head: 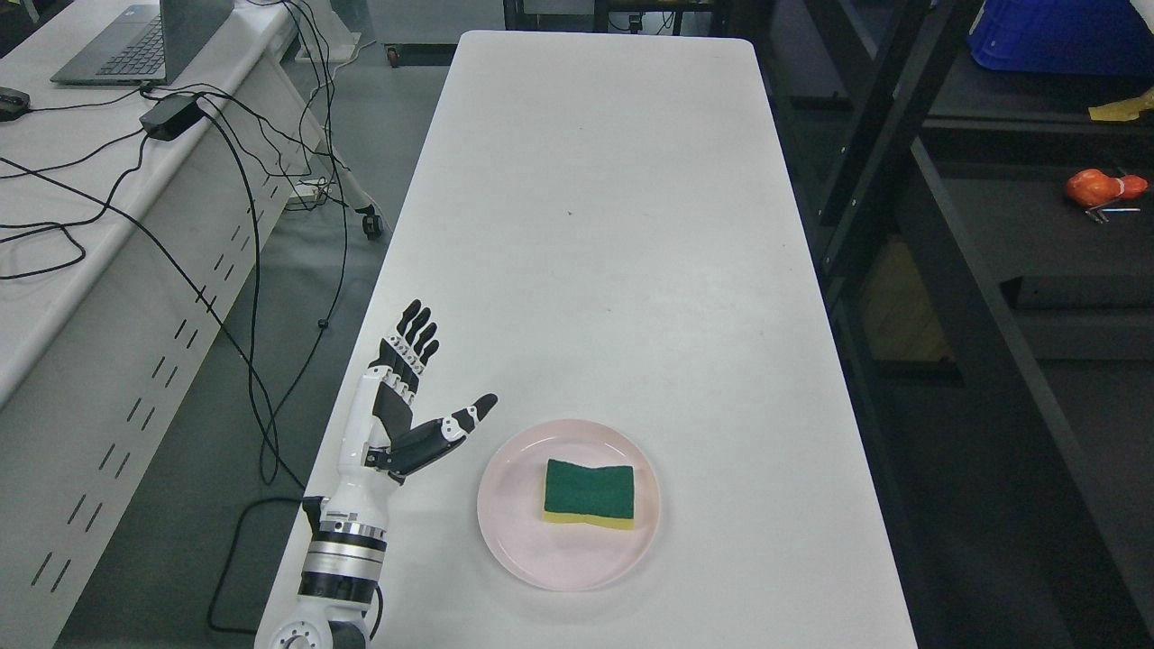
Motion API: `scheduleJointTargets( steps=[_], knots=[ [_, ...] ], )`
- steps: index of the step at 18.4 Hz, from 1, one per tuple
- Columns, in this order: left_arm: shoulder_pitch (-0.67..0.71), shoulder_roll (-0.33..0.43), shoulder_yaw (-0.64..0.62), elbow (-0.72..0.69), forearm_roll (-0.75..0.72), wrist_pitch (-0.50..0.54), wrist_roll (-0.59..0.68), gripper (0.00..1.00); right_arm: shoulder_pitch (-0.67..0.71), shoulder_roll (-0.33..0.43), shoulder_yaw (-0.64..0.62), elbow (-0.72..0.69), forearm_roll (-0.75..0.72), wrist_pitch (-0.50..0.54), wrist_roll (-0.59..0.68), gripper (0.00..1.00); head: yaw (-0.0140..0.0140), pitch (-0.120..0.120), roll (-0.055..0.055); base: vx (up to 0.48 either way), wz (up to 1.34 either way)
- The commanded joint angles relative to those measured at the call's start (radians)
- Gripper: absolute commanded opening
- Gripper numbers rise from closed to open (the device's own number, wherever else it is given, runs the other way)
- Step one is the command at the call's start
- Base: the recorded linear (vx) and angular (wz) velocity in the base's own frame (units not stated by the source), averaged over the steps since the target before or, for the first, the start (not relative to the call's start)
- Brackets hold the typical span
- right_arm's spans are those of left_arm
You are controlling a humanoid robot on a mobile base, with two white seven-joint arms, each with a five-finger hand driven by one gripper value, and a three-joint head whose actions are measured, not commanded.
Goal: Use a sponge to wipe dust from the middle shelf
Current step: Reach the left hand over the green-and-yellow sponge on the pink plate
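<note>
- The sponge (589, 492) is a rectangular block with slightly pinched long sides, a rough dark-green scouring layer on top and a yellow foam layer showing along its near edge.
- It lies flat inside a round, pale pink plate (514, 523) with a smooth, shallow rim, in the lower middle of the frame.
- The plate sits on a long white table (595, 234) with rounded far corners and a matte top, running from the bottom edge up toward the top centre.
- At the right of the frame stands a dark metal shelf unit (992, 270); an orange object (1104, 187) rests on one level and a blue bin (1064, 36) shows at the upper right corner.
- At the upper left, a second white desk (63, 270) carries a laptop (144, 41), a black power adapter (169, 115) and loose black cables (252, 225) trailing down to the grey floor.
- The left hand (406, 406) rises from the lower left on a white and silver forearm, just left of the plate and not touching it.
- Its black-tipped fingers (416, 329) point straight up the frame, thumb splayed toward the plate; the hand is released and grasps nothing.
</note>
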Motion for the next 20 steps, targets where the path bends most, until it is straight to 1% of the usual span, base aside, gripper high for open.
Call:
scheduleJointTargets(
  steps=[1, 3, 4, 6, 7, 8, 11, 12, 14, 15, 17, 19, 20],
  knots=[
    [0.000, 0.011, -0.006, -0.013, 0.000, 0.004, -0.004, 0.98, 0.000, -0.017, 0.000, -0.017, 0.000, 0.000, 0.000, 1.00, 0.0000, 0.000, 0.000, 0.000, 0.00],
    [-0.005, 0.011, -0.002, -0.010, -0.012, 0.001, -0.010, 0.98, 0.000, -0.017, 0.000, -0.017, 0.000, 0.000, 0.000, 1.00, 0.0000, 0.000, 0.000, 0.000, 0.00],
    [-0.011, 0.037, -0.002, -0.005, -0.038, -0.002, -0.013, 0.98, 0.000, -0.017, 0.001, -0.017, 0.000, 0.000, 0.000, 1.00, 0.0000, 0.000, 0.000, 0.000, 0.00],
    [-0.060, 0.139, -0.018, 0.010, -0.168, -0.023, -0.029, 0.98, 0.000, -0.017, 0.000, -0.017, 0.000, 0.000, 0.000, 1.00, 0.0000, 0.000, 0.000, 0.000, 0.00],
    [-0.075, 0.187, -0.025, 0.016, -0.249, -0.051, -0.074, 0.98, 0.000, -0.017, 0.000, -0.017, 0.000, 0.000, 0.000, 1.00, 0.0000, 0.000, 0.000, 0.000, 0.00],
    [-0.104, 0.219, -0.029, 0.021, -0.346, -0.080, -0.158, 0.97, 0.000, -0.017, 0.000, -0.017, 0.000, 0.000, 0.000, 1.00, 0.0000, 0.000, 0.000, 0.000, 0.00],
    [-0.186, 0.236, -0.029, 0.031, -0.535, -0.154, -0.372, 0.95, 0.000, -0.017, 0.000, -0.017, 0.000, 0.000, 0.000, 1.00, 0.0000, 0.000, 0.000, 0.000, 0.00],
    [-0.219, 0.242, -0.031, 0.038, -0.599, -0.183, -0.432, 0.95, 0.000, -0.017, 0.000, -0.017, 0.000, 0.000, 0.000, 1.00, 0.0000, 0.000, 0.000, 0.000, 0.00],
    [-0.269, 0.282, -0.044, 0.047, -0.713, -0.247, -0.521, 0.94, 0.000, -0.017, 0.000, -0.017, 0.000, 0.000, 0.000, 1.00, 0.0000, 0.000, 0.000, 0.000, 0.00],
    [-0.279, 0.311, -0.084, 0.047, -0.767, -0.275, -0.549, 0.94, 0.000, -0.017, 0.000, -0.017, 0.000, 0.000, 0.000, 1.00, 0.0000, 0.000, 0.000, 0.000, 0.00],
    [-0.304, 0.362, -0.177, 0.045, -0.828, -0.310, -0.553, 0.94, 0.000, -0.017, 0.000, -0.017, 0.000, 0.000, 0.000, 1.00, 0.0000, 0.000, 0.000, 0.000, 0.00],
    [-0.315, 0.394, -0.253, 0.045, -0.876, -0.332, -0.555, 0.92, 0.000, -0.017, 0.000, -0.017, 0.000, 0.000, 0.000, 1.00, 0.0000, 0.000, 0.000, 0.000, 0.00],
    [-0.327, 0.399, -0.270, 0.045, -0.909, -0.342, -0.555, 0.92, 0.000, -0.017, 0.000, -0.017, 0.000, 0.000, 0.000, 1.00, 0.0000, 0.000, 0.000, 0.000, 0.00]
  ],
)
